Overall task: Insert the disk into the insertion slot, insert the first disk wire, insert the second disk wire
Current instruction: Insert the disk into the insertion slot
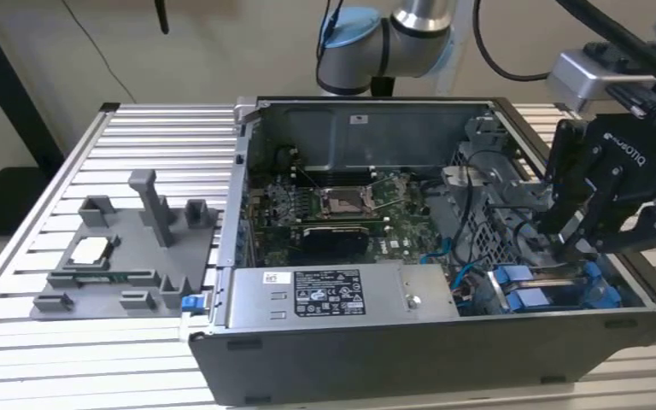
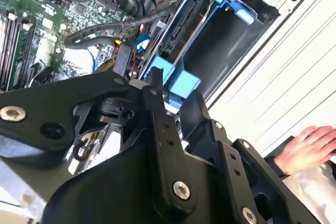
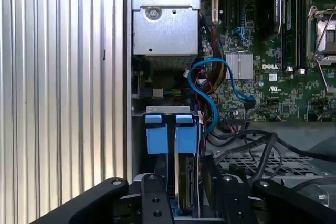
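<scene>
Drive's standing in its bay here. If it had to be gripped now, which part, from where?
Probably the blue tab at the end of the disk, pinched across its thin width, coming straight in through the open side of the case. The disk stands on edge, closely flanked on both flat faces, so only that edge is free.

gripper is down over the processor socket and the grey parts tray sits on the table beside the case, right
No: the exterior view shows the gripper down over the insertion slot, not the processor socket. The grey parts tray is beside the case.
</scene>
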Tool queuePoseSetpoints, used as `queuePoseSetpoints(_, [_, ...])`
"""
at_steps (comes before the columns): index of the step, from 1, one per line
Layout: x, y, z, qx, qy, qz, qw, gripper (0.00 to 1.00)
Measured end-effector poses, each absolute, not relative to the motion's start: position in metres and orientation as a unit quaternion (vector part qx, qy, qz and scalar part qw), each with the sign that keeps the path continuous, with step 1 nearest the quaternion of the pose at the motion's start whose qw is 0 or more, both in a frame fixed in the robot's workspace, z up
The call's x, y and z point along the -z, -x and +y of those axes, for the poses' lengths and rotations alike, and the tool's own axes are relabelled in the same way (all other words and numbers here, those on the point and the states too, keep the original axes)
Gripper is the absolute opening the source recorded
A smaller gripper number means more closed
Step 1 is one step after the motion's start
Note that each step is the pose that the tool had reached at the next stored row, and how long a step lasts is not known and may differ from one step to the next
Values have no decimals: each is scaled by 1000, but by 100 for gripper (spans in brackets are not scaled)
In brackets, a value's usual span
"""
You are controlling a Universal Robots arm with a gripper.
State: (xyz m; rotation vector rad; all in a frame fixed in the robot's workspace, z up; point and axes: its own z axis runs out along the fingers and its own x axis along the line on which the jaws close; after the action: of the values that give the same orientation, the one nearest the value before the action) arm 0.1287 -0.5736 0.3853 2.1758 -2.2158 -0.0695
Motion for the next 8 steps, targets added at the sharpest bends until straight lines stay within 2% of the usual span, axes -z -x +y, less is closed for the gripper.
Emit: queuePoseSetpoints(8, [-389,-129,-568,22,-700,-713,18,41])
